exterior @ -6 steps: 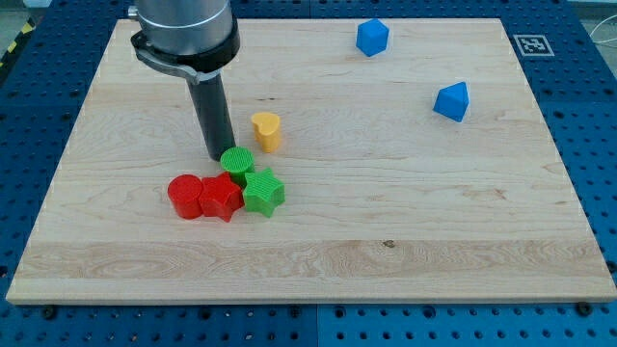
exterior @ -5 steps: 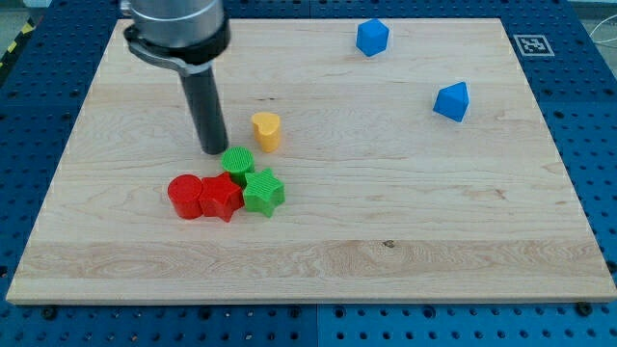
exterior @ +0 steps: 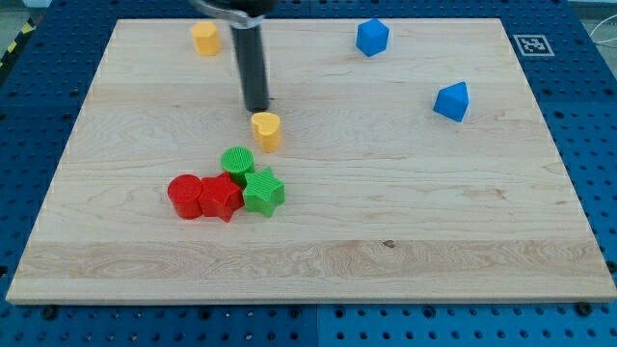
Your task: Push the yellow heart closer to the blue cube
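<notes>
The yellow heart (exterior: 267,130) lies left of the board's middle. My tip (exterior: 257,109) stands just above it in the view, a little to its left, close to touching. The blue cube (exterior: 371,37) sits near the view's top, right of centre. A second blue block (exterior: 451,101) with a pointed top lies further right and lower.
A yellow block (exterior: 204,39) lies near the view's top left. A green cylinder (exterior: 237,162), a green star (exterior: 262,192), a red star (exterior: 221,198) and a red cylinder (exterior: 185,196) cluster just below the heart. The wooden board (exterior: 405,222) has a marker tag (exterior: 531,44) at its top right corner.
My tip has moved up and right, from beside the green cylinder to just above the yellow heart. The arm's body has left the view, uncovering the yellow block at top left. No block has moved.
</notes>
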